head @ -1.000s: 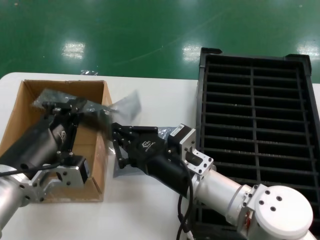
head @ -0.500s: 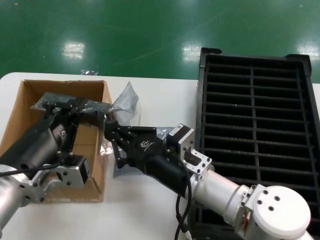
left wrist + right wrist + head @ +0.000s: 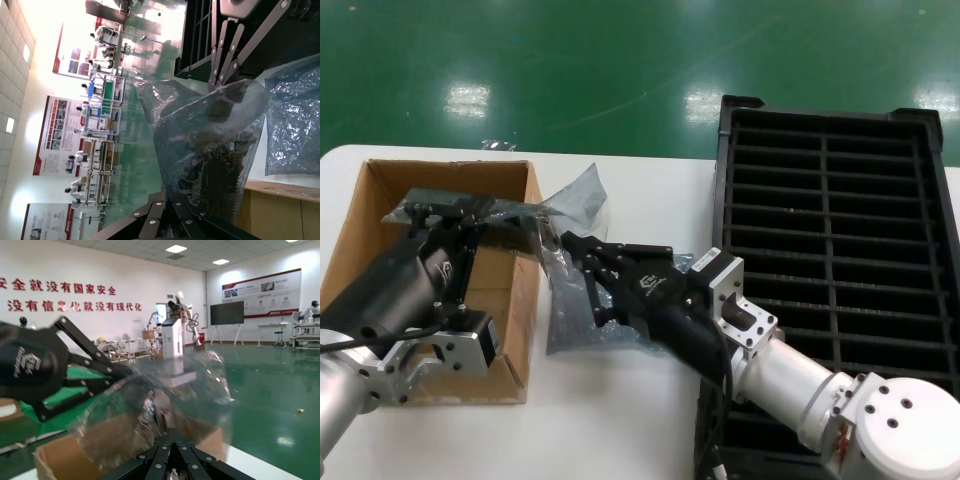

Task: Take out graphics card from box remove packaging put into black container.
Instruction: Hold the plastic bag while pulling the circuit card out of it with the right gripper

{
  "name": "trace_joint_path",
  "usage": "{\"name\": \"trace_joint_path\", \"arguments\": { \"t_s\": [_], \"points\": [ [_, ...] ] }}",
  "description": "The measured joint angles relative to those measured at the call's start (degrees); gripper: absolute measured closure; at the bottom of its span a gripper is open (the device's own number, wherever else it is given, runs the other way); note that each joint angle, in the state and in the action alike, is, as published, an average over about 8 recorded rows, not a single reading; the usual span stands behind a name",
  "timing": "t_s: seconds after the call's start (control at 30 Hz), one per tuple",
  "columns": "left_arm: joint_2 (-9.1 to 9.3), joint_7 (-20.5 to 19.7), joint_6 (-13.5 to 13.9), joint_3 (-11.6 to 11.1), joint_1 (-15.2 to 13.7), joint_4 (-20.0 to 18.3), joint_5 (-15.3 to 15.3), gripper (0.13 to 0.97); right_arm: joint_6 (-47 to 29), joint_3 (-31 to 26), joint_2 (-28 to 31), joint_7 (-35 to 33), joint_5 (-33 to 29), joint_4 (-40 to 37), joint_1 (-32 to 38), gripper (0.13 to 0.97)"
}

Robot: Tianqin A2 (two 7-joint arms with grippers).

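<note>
Left gripper (image 3: 470, 215) clamped on one end of the packaging (image 3: 535, 215), held above the box (image 3: 520, 300), over its wall nearer the right arm. Right gripper (image 3: 570, 270) pinched shut on the bag's other end, just outside that wall. Bag stretched crosswise between the two, long axis running left to right. Graphics card (image 3: 215, 150) seemingly inside (a dark shape through the plastic). Black container (image 3: 830, 250) well apart, on the right arm's side. Another grey bag (image 3: 570, 330) flat on the table (image 3: 620, 420).
</note>
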Motion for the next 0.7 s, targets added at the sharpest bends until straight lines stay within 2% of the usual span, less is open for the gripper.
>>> {"name": "trace_joint_path", "arguments": {
  "t_s": [0.57,0.7],
  "points": [
    [0.00,0.00,0.00,0.00,0.00,0.00,0.00,0.958,-0.52,-0.08,-1.84,-5.13,-0.10,-4.02,1.43,0.956],
    [0.00,0.00,0.00,0.00,0.00,0.00,0.00,0.958,-1.28,-0.02,-2.12,-6.37,0.31,-4.36,1.46,0.927]
  ]
}}
